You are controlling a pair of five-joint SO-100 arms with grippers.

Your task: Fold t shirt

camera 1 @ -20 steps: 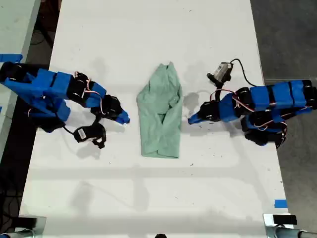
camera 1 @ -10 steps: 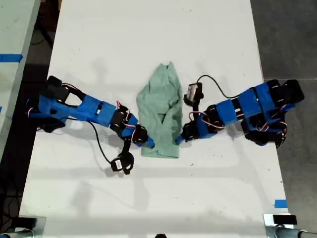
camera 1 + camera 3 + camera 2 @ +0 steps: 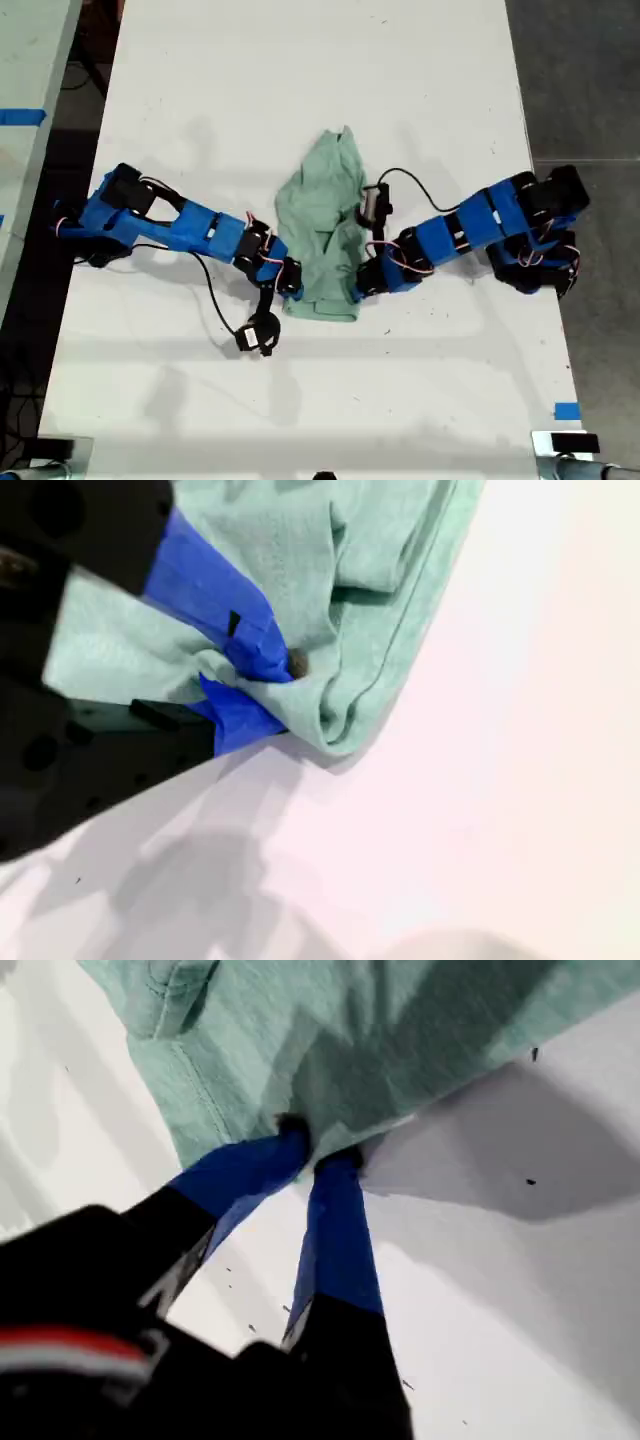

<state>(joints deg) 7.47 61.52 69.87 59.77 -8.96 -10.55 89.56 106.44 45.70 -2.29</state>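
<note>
The pale mint-green t shirt (image 3: 325, 220) lies wrinkled and folded into a narrow strip in the middle of the white table (image 3: 300, 80). My first gripper (image 3: 293, 289) reaches in from the exterior view's left and is shut on the t shirt's (image 3: 400, 1030) near corner, blue fingertips (image 3: 288, 1140) pinching the hem. My second gripper (image 3: 358, 287) comes from the exterior view's right and is shut on the other near corner of the t shirt (image 3: 300, 540), where the cloth bunches around its blue fingertips (image 3: 262, 645).
Bare white table surrounds the shirt. Blue tape (image 3: 567, 411) marks the near corner at the exterior view's right, with dark floor (image 3: 585, 70) beyond that edge. A second table with blue tape (image 3: 20, 116) stands at the exterior view's left.
Both arms have stretched in from the sides of the shirt to its near corners and closed on the cloth. The near hem now looks slightly bunched and shifted.
</note>
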